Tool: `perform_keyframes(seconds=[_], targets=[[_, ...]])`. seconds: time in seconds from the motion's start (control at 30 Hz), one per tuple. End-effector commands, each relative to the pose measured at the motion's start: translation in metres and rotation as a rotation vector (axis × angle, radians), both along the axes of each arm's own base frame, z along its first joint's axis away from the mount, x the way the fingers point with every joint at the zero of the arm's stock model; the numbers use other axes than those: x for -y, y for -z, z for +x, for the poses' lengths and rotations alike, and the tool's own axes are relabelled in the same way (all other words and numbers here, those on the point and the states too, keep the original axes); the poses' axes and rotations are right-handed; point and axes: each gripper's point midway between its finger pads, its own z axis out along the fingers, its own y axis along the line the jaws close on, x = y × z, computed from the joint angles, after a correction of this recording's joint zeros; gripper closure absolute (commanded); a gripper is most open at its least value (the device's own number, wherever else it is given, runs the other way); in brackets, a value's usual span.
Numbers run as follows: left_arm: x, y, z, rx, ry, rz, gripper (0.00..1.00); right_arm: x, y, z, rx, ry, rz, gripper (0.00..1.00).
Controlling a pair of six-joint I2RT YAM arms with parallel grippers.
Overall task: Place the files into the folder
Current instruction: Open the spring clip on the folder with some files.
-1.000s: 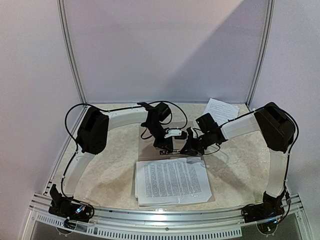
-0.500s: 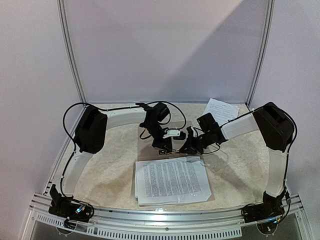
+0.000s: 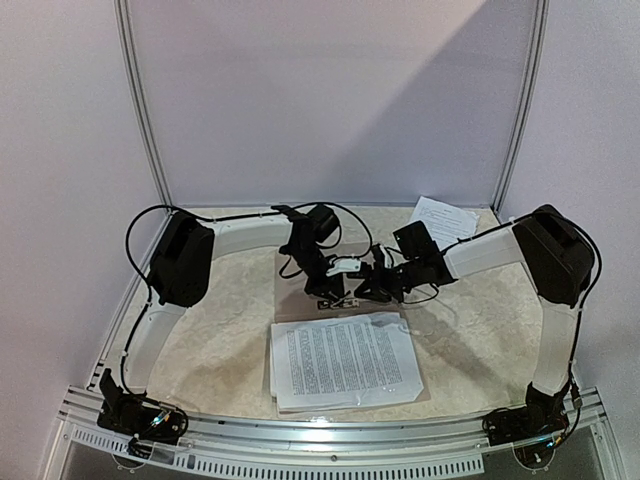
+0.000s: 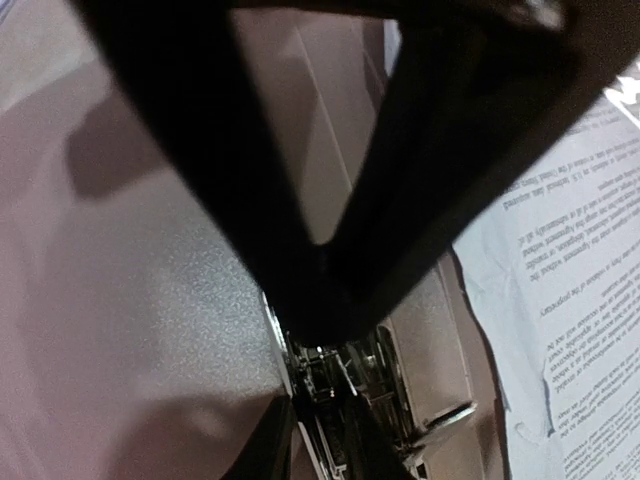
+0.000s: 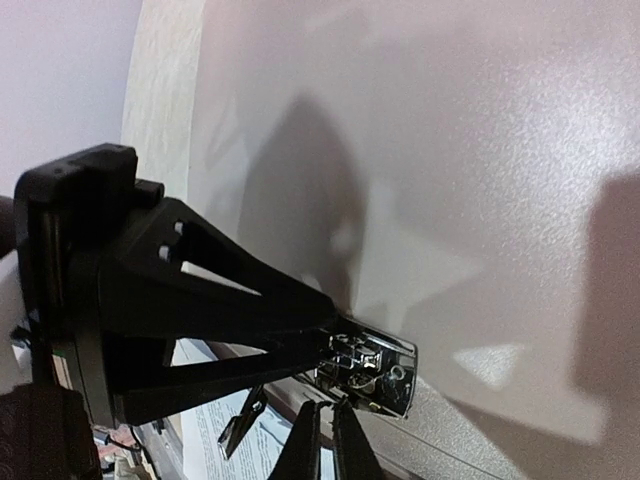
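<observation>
Printed files (image 3: 345, 362) flat on seemingly open tan folder (image 3: 292, 298)

We're seeing the files (image 3: 345, 362) lying on the near half of the folder (image 3: 288, 305), its clip (image 5: 375, 372) sitting behind them, 1 loose sheet (image 3: 442, 220) resting far right.

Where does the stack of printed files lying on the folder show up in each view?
Top external: the files lie low in the centre, nearest the arm bases.
Left wrist: files along the right edge, text turned sideways.
Right wrist: only a sliver of files at the bottom left.
Shared landmark: the folder, its tan cover showing in all three.
</observation>
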Motion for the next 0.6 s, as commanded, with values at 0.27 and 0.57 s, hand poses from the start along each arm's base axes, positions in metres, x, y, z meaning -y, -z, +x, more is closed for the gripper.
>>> perform_keyframes(seconds=[0.27,0.57], targets=[[-0.025,-0.028,0.045,0.073,-0.198,0.038,0.69,0.007,-0.037,-0.005,0.062,0.015,-0.051,0.91],[-0.018,-0.111,0.063,0.170,-0.265,-0.112,0.58,0.014,-0.017,-0.002,0.073,0.086,-0.129,0.99]])
